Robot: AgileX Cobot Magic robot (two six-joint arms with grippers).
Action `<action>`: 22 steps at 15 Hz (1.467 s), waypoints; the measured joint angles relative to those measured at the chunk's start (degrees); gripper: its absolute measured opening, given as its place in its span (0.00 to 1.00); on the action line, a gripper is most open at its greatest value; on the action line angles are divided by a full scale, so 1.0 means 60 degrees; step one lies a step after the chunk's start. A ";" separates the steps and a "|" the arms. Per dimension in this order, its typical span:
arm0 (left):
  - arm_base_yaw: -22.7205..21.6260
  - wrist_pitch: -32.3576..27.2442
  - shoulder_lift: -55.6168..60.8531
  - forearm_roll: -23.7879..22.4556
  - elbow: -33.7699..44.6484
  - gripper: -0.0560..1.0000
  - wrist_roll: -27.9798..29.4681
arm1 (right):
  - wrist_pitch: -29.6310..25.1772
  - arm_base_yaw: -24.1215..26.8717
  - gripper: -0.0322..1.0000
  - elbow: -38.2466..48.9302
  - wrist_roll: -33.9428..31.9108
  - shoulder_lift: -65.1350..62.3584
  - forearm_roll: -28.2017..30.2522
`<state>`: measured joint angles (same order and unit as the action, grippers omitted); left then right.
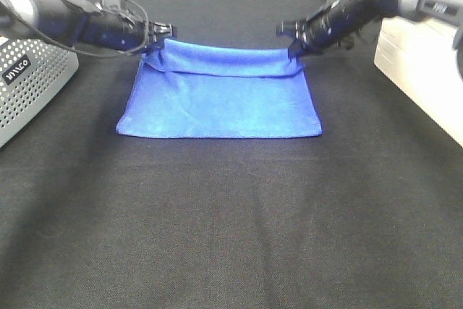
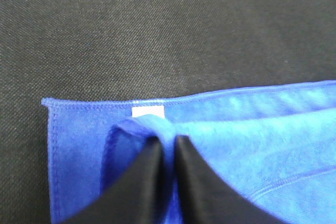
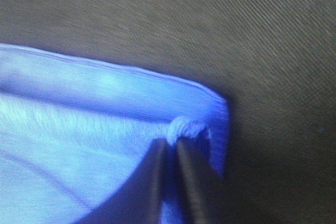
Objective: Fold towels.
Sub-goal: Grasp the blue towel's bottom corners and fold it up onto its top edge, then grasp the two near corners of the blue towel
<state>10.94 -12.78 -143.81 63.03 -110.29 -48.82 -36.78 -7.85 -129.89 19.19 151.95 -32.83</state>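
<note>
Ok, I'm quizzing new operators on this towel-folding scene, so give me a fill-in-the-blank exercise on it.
The left gripper and right gripper each pinch the ____ towel.
The towel lies on a ____ tablecloth.
A perforated grey basket stands at the exterior high view's ____ edge.
The towel's small tag is ____.
Missing: blue; black; left; white.

Basket [image 1: 32,81] left, box [image 1: 423,70] right; tabletop [image 1: 231,236] before towel [image 1: 217,103] open.

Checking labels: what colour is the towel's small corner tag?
The tag is white; left wrist view shows it best.
</note>
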 joint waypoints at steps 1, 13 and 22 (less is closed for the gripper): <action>0.0000 0.0057 -0.0029 -0.0019 -0.0057 0.37 0.0000 | 0.0038 0.0000 0.34 0.0000 -0.0010 0.0048 0.0067; -0.1041 -0.5348 0.0802 -0.4154 -0.0038 0.72 0.5300 | -0.4297 0.0000 0.83 -0.0105 -0.2120 -0.1241 0.1872; -0.1041 -0.4679 0.2932 -0.4908 0.3896 0.72 0.6694 | -0.2282 0.0000 0.73 0.5892 -0.1719 -0.3915 0.1308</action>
<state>4.70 -40.85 -126.22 33.58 -86.92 -8.65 -50.48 -7.85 -94.54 8.88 128.46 -24.98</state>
